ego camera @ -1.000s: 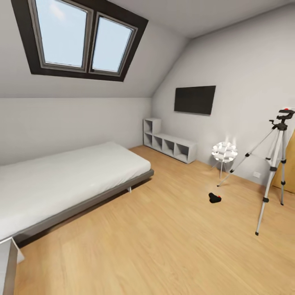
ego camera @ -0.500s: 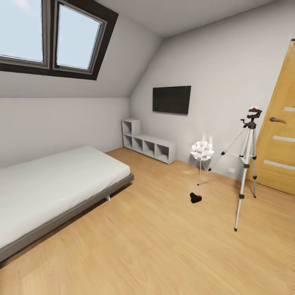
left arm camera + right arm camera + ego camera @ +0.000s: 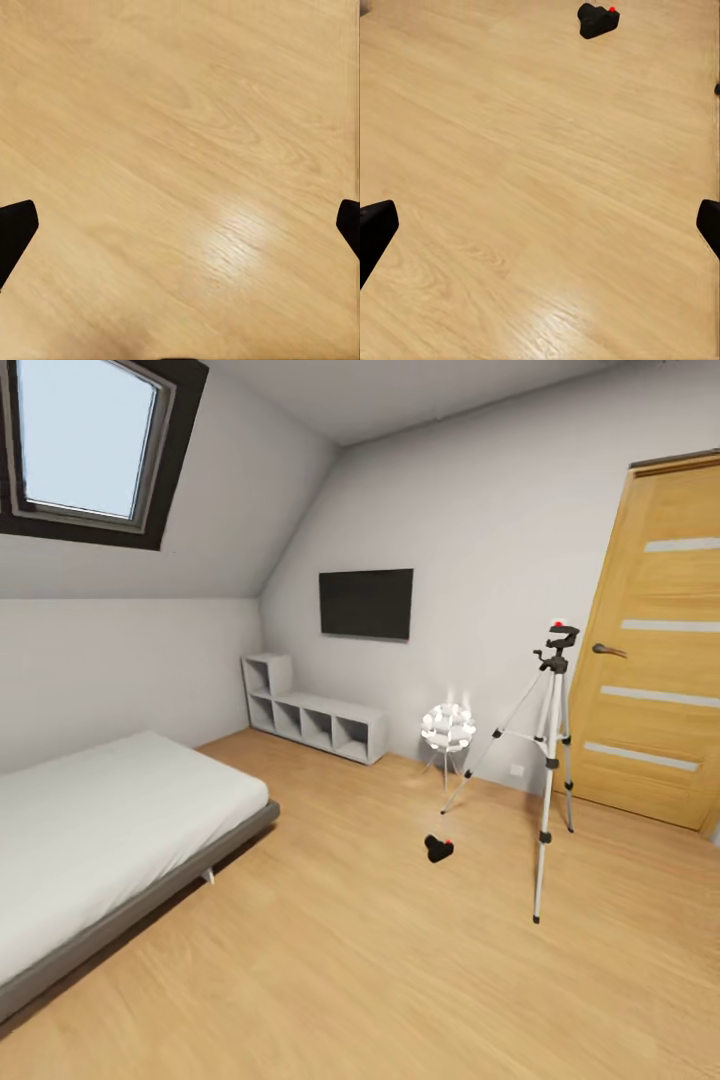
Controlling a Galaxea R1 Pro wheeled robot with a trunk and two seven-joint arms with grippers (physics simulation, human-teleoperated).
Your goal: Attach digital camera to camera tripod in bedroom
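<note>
Your head view looks across the bedroom's light wood floor (image 3: 350, 980). The digital camera (image 3: 438, 849) lies on that floor at about 5 o'clock from the centre of your view, its red button showing on top, with nothing holding it. The camera tripod (image 3: 548, 760) stands upright at about 2 o'clock, just beside the camera but apart from it, its three silver-white legs spread on the floor and its black head carrying a small red-topped part. Behind the tripod at 3 o'clock is the wooden door (image 3: 655, 650). A small white spiky lamp (image 3: 447, 728) stands near the far wall, between the tripod and the white cubby shelves (image 3: 315, 718). A dark screen (image 3: 366, 603) hangs on the wall above them. The grey low bed (image 3: 110, 840) lies at 9 o'clock, and the dark-framed skylight (image 3: 85, 445) sits at 11 o'clock.

In the right wrist view, the right gripper (image 3: 540, 225) has its jaws spread wide over bare floor, and the camera lies well ahead of the fingertips. In the left wrist view, the left gripper (image 3: 180, 229) also has its jaws spread wide, over bare planks.
</note>
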